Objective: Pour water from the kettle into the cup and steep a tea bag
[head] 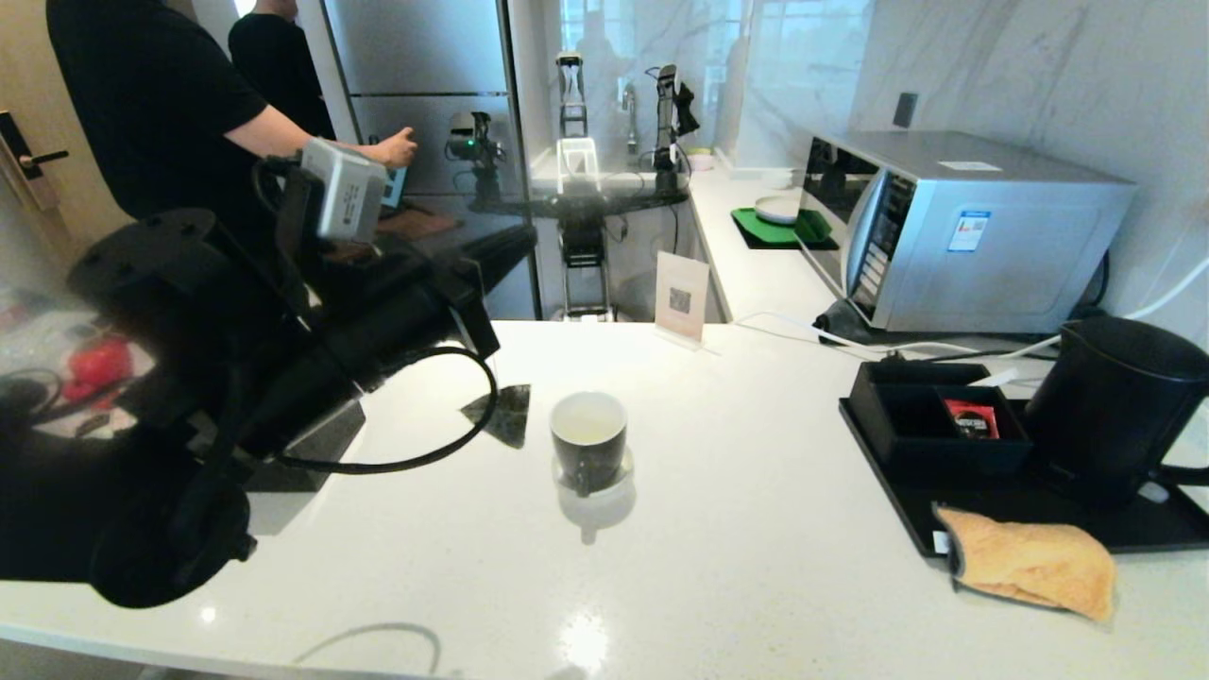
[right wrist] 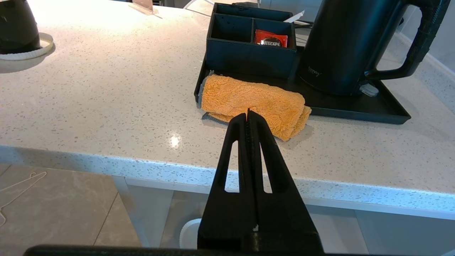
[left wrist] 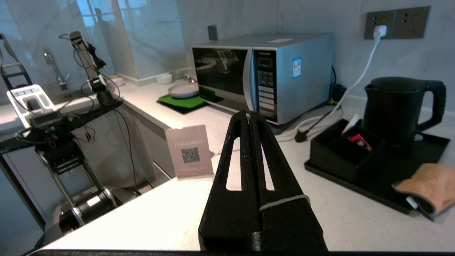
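Observation:
The cup (head: 587, 439), a black mug pale inside, stands on a white coaster mid-counter. Just left of it the dark tea bag (head: 505, 411) hangs well above the counter on a thin white string that rises toward my left gripper (left wrist: 249, 113). That gripper is shut, fingers pressed together; the bag is hidden beneath them in the left wrist view. The black kettle (head: 1115, 406) sits on the black tray (head: 1166, 524) at the right, handle toward the right. My right gripper (right wrist: 248, 113) is shut and empty, low before the counter's front edge, out of the head view.
A black organiser holding a red sachet (head: 973, 417) shares the tray. An orange cloth (head: 1030, 562) lies over the tray's front corner. The microwave (head: 963, 227) and cables fill the back right; a QR sign (head: 681, 297) stands behind the cup. A person (head: 161, 104) stands back left.

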Available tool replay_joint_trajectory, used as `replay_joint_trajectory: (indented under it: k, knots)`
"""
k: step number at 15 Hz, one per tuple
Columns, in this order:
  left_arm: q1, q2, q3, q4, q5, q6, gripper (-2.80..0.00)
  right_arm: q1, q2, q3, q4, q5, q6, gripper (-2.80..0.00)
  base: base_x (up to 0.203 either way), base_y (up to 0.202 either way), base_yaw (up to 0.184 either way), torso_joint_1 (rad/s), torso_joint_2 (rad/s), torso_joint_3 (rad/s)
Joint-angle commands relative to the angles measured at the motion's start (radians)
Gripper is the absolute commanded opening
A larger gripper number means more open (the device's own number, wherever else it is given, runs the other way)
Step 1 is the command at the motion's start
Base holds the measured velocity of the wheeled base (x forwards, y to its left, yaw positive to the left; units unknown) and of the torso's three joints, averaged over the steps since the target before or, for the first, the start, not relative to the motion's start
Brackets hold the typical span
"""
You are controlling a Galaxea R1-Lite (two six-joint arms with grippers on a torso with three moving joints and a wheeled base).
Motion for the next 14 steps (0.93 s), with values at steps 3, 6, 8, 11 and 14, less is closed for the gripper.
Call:
replay_joint_trajectory:
  k: [3,6,8,11,14]
  knots:
    - [0.002,0.051,-0.087,0.029,-0.002,0.001,-2.8,0.0,0.003,0.0,0.0,0.0,0.0,-2.8,0.0,0.0,0.0,0.0,0.0,0.0]
    - [0.004,0.084,-0.15,0.062,-0.002,0.001,-2.8,0.0,0.002,0.0,0.0,0.0,0.0,-2.8,0.0,0.0,0.0,0.0,0.0,0.0]
    - [0.007,0.107,-0.182,0.082,-0.003,0.001,-2.8,0.0,0.002,0.0,0.0,0.0,0.0,-2.8,0.0,0.0,0.0,0.0,0.0,0.0]
    - [0.028,0.15,-0.213,0.085,-0.012,0.018,-2.8,0.0,0.002,0.0,0.0,0.0,0.0,-2.8,0.0,0.0,0.0,0.0,0.0,0.0]
    - [0.045,0.197,-0.246,0.085,-0.017,0.021,-2.8,0.0,0.003,0.0,0.0,0.0,0.0,-2.8,0.0,0.0,0.0,0.0,0.0,0.0]
